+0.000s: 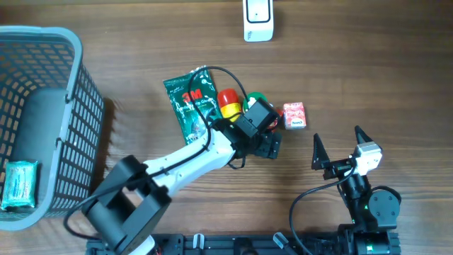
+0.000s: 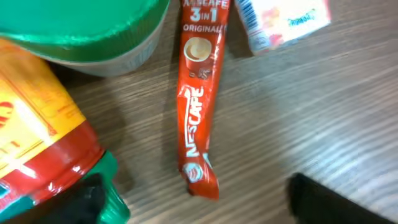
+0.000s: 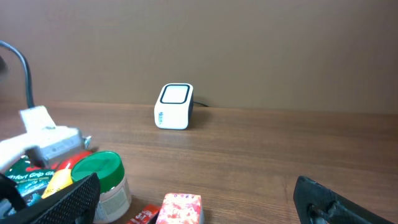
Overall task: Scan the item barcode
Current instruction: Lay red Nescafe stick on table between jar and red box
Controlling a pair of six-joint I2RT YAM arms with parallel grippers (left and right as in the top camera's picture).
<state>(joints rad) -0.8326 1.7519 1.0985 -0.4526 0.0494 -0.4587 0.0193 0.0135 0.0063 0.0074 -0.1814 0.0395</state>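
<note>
A red Nescafe sachet (image 2: 199,106) lies flat on the wooden table, its lower end between the spread fingers of my left gripper (image 2: 205,202), which is open and holds nothing. In the overhead view the left gripper (image 1: 267,145) hovers just below the cluster of items and hides the sachet. The white barcode scanner (image 1: 258,21) stands at the far edge of the table, also seen as the scanner (image 3: 174,106) in the right wrist view. My right gripper (image 1: 337,136) is open and empty, to the right of the pink box (image 1: 294,115).
Beside the sachet stands a green-lidded jar (image 2: 81,31), and a red and yellow bottle (image 2: 37,137) lies on its side. A green 3M packet (image 1: 190,103) lies left of them. A grey basket (image 1: 71,106) at the left holds a green pack (image 1: 19,184).
</note>
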